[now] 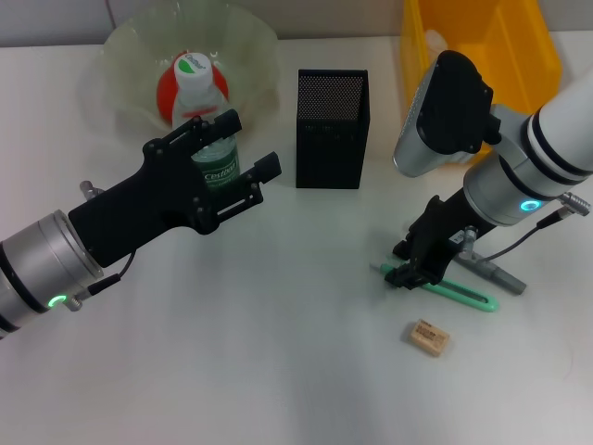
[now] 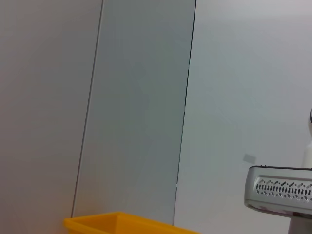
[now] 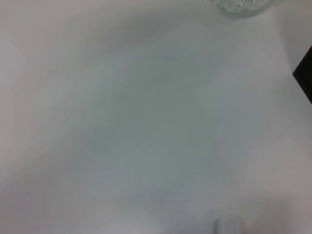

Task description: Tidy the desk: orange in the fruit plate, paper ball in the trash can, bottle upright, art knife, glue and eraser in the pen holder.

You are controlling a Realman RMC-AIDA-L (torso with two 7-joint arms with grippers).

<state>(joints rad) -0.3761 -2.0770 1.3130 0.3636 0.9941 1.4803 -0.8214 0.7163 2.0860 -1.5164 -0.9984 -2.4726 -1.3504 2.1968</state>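
The clear bottle, with a white cap and green label, stands upright in front of the fruit plate, which holds the orange. My left gripper is open, with one finger on either side of the bottle's label. My right gripper is down at the table, open over the left end of the green art knife. The grey glue stick lies just behind the knife. The tan eraser lies nearer the front. The black mesh pen holder stands mid-table. A white paper ball shows in the yellow bin.
A yellow bin stands at the back right, behind my right arm; its rim also shows in the left wrist view. The right wrist view shows bare white table and the bottle's base.
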